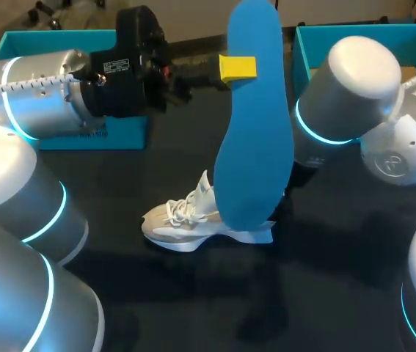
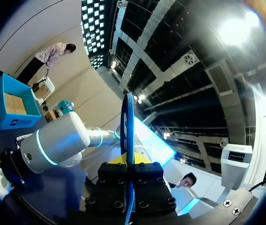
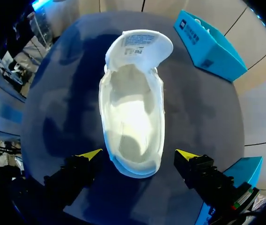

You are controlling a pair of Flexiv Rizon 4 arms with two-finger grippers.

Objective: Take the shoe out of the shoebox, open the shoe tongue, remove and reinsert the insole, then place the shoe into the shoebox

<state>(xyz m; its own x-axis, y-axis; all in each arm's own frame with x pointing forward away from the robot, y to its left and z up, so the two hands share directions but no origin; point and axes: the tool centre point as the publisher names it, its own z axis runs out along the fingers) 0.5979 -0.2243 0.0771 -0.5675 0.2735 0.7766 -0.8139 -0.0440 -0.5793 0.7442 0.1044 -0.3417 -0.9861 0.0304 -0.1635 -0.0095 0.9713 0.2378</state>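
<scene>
Shoe [image 1: 185,220] white, upright on dark table [image 1: 119,293] near centre, tongue folded forward, cavity exposed. Right gripper [image 3: 140,157] directly above heel, fingers spread wide, clear of both sides. Blue insole [image 1: 255,132] high above shoe, clamped between fingers of left gripper [image 1: 238,67]. Teal shoebox halves at far edge, left [image 1: 97,133] and right [image 1: 354,33].

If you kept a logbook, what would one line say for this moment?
left gripper: shut on blue insole | right gripper: open over shoe | shoe: on table, tongue open
</scene>
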